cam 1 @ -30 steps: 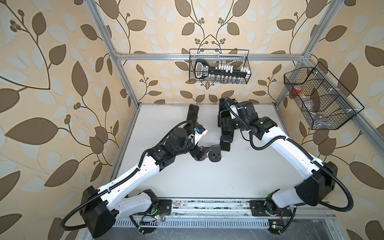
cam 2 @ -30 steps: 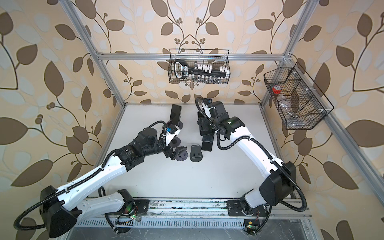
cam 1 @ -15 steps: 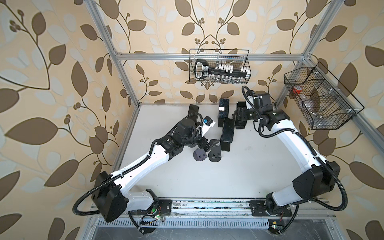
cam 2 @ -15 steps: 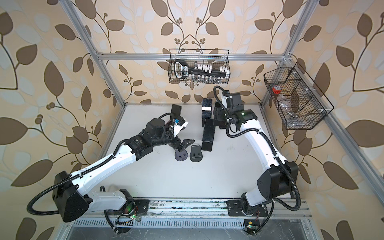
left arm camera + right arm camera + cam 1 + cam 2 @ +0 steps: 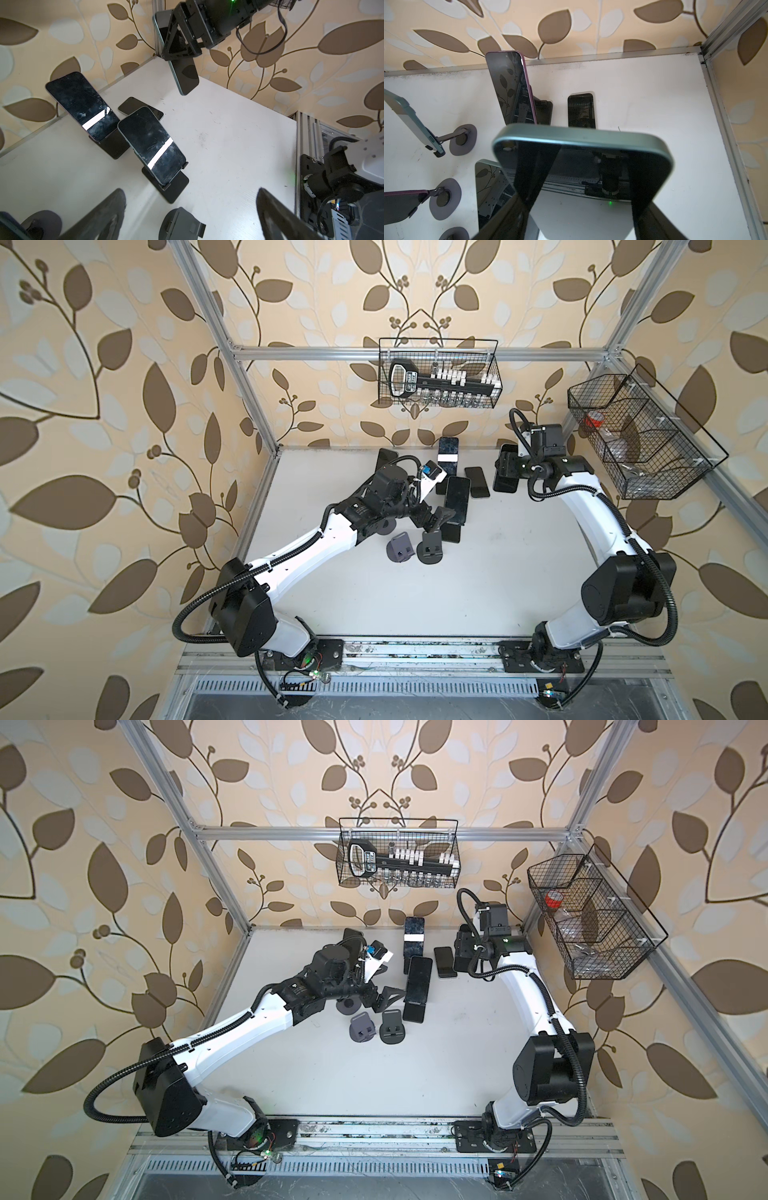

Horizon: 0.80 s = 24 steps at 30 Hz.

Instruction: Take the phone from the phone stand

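Left claw (image 5: 434, 519) spread wide; right claw (image 5: 504, 472) clamped.

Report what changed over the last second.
The right gripper, shut on a green-edged phone, carried it from the middle toward the far right corner. The open left gripper reached farther toward the phone on its stand. The two empty stands and the flat phone stayed put.

Right end effector (image 5: 504, 473) swung away rightward, green phone (image 5: 185, 79) carried along — left arm (image 5: 308, 546) reached farther forward.
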{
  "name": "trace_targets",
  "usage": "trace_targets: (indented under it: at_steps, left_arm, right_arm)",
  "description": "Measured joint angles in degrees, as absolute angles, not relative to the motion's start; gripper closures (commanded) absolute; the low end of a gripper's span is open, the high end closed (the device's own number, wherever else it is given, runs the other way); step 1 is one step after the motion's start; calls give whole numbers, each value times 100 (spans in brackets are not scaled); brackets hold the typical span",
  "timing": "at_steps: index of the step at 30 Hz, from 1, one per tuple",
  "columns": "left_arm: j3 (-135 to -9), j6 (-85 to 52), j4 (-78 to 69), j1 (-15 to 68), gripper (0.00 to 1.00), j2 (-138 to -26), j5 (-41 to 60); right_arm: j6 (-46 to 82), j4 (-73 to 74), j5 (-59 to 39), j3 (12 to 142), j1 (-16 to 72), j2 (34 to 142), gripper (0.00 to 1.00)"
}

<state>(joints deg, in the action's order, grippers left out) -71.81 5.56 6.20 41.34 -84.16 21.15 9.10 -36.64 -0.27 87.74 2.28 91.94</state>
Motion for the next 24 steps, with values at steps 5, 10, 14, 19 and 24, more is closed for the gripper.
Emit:
trace_targets:
  at_steps: [5,10,14,19,24]
  left_arm:
    - [-7526,510,609,4250,3,-8825,2115]
    - [-7935,412,631,4320,3,-9216,2082]
    - [-8377,305,679,4322,3,-9598,2040]
    - [-8910,126,913,4322,4,-10064,1986]
    - [-9249,36,1096,4359,4,-10337,1938]
  right_arm:
    - [880,-3664,-25,8772,169,9415,45]
    - [803,-3647,-23,8779,89,9721,45]
    - [738,-3653,-23,8864,-12,10073,45]
    - [655,-3653,8,9098,-204,10497,45]
    - [611,-3621,32,9314,-414,10715,45]
